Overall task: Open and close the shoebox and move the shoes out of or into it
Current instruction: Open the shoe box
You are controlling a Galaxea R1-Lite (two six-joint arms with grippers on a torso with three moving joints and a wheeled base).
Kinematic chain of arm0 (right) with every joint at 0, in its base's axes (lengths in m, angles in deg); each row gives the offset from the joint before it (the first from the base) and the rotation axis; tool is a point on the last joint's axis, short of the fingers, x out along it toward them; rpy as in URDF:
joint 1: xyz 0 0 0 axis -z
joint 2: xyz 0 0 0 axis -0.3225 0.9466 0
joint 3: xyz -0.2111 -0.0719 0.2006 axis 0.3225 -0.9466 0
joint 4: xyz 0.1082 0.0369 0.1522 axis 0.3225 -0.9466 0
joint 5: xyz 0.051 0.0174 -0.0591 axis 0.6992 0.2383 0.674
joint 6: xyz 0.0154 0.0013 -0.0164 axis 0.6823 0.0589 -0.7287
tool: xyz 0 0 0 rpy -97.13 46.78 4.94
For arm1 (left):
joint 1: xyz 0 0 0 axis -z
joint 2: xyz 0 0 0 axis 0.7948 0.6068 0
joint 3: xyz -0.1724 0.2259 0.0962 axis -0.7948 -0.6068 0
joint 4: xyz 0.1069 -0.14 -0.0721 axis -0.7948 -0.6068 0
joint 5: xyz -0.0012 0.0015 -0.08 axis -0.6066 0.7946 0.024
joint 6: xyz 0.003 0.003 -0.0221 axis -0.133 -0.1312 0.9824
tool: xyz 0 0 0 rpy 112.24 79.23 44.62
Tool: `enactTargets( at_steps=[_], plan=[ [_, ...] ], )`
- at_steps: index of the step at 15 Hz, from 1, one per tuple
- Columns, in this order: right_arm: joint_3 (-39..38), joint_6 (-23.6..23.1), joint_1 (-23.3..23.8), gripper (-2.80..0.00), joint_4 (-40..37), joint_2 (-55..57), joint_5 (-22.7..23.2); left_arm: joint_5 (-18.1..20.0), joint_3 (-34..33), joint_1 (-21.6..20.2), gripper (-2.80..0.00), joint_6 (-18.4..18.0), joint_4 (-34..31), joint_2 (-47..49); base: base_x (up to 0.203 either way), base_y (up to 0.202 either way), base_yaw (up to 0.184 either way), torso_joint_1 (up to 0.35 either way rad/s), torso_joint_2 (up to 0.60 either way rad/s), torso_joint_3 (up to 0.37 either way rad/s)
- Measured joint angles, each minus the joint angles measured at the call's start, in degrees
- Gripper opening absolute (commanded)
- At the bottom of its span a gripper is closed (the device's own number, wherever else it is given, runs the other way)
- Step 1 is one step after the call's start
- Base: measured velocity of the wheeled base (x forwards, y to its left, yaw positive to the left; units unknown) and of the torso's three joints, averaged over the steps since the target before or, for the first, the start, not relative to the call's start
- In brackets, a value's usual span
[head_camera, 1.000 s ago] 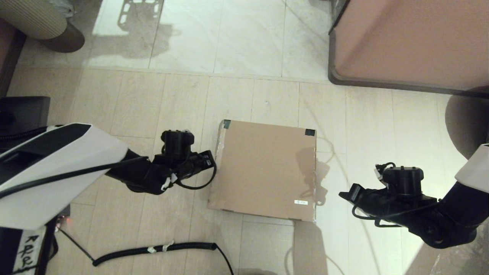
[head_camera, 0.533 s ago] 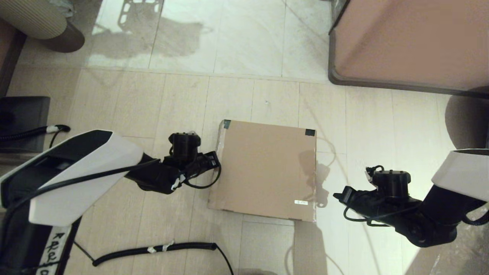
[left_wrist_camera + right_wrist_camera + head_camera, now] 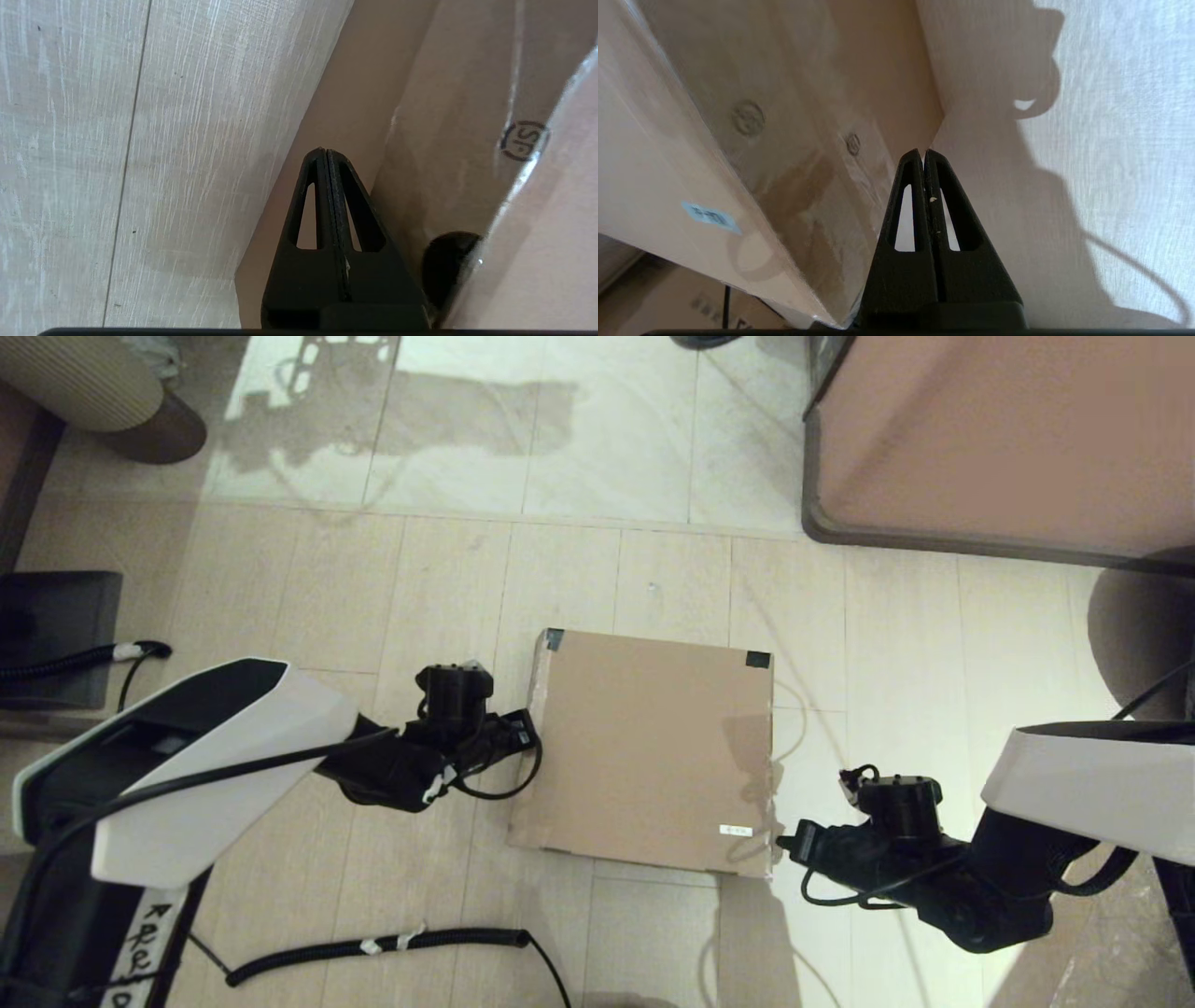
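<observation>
Tiled floor [image 3: 448,579]: closed shoebox [image 3: 653,747] flanked by left gripper [image 3: 530,733] and right gripper [image 3: 782,845], both pressed together, apparently to pry the lid.

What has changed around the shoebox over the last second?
The right claw has moved in toward the shoebox's near right corner, shut and holding nothing. The left claw, also shut, edged slightly closer to the box's left side. The shoebox stayed put, lid closed.

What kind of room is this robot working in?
Probably a home-style room, perhaps an entryway, though I can't be sure. A closed brown cardboard shoebox sits on pale wood-look floor planks, with glossy tiles beyond and a large pinkish-brown cabinet standing nearby.
</observation>
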Motion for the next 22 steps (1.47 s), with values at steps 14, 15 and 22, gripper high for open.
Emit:
enactTargets(
  at_steps=[14,15,22],
  plan=[
    [0.66,-3.45,-1.38,-2.8,-4.58,-0.08,3.91,0.15,3.63,1.23,-2.8,0.33,-0.11,2.32,0.0,0.0,0.0,0.0,0.0,0.0],
    [0.71,-3.51,-1.46,-2.8,-5.77,-0.24,3.83,0.15,3.63,1.29,-2.8,0.33,-0.11,2.32,0.0,0.0,0.0,0.0,0.0,0.0],
    [3.55,-4.6,-1.61,-2.8,-13.75,-1.42,3.64,0.07,3.63,2.12,-2.8,1.74,-0.18,2.24,0.0,0.0,0.0,0.0,0.0,0.0]
  ],
)
